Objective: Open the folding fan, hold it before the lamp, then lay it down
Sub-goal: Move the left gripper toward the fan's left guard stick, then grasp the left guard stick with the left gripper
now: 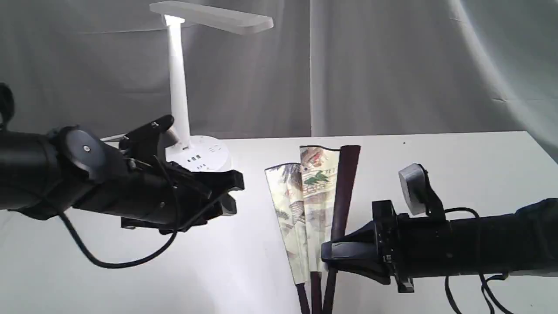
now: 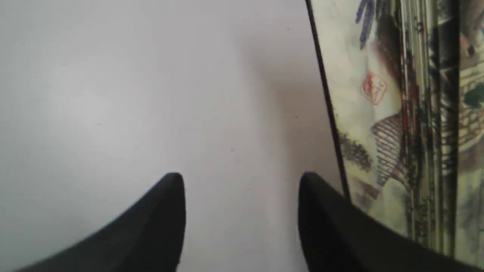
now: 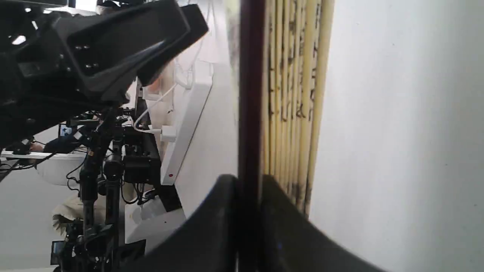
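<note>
The folding fan [image 1: 305,196] is partly spread at the table's middle, its cream painted pleats fanned to the left and its ribs pointing toward the front edge. My right gripper [image 1: 332,255] is shut on the fan's dark maroon right guard [image 3: 249,94], low down near the ribs. In the right wrist view the gripper [image 3: 249,185] pinches that guard edge-on, with stacked pleats [image 3: 295,94] beside it. My left gripper [image 1: 235,196] hovers open, left of the fan. The left wrist view shows this gripper [image 2: 242,181] over bare table, the fan [image 2: 397,113] just beside one finger. The white lamp [image 1: 178,87] stands lit at the back left.
The white table [image 1: 436,165] is backed by a grey curtain [image 1: 392,65]. The lamp's round base [image 1: 205,157] with sockets sits right behind my left arm. A black cable [image 1: 109,261] hangs under that arm.
</note>
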You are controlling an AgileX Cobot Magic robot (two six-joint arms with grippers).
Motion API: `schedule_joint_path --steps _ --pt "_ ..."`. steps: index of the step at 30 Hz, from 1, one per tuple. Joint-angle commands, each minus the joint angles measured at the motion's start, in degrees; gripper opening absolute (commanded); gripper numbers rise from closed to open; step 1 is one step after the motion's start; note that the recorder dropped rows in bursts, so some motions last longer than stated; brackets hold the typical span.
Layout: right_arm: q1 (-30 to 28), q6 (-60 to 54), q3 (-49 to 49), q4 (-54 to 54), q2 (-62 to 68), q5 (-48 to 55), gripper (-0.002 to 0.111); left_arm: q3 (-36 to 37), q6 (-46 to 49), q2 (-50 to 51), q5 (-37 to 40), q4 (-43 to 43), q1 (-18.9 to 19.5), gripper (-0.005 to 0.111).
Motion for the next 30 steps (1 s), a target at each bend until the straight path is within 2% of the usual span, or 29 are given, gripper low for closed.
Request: schedule_joint_path --steps 1,4,13,17,30 --pt "-0.1 -0.2 -0.2 0.1 0.0 1.5 0.000 -2.5 6.5 3.3 3.6 -9.2 0.1 0.048" --pt "-0.1 -0.2 -0.2 0.1 0.0 1.5 0.000 -3.5 13.2 5.2 4.8 -17.2 0.1 0.048" --pt "-0.1 -0.1 -0.2 0.2 0.0 1.5 0.000 -4.2 40.3 8.1 12.2 -49.1 0.1 0.048" --pt "-0.1 -0.1 -0.2 1.3 0.0 1.5 0.000 -4.4 43.0 9.5 12.8 -49.5 0.1 0.048" --pt "-0.1 -0.2 -0.2 5.5 0.0 1.5 0.000 -5.4 41.5 11.7 13.7 -49.5 0.1 0.048"
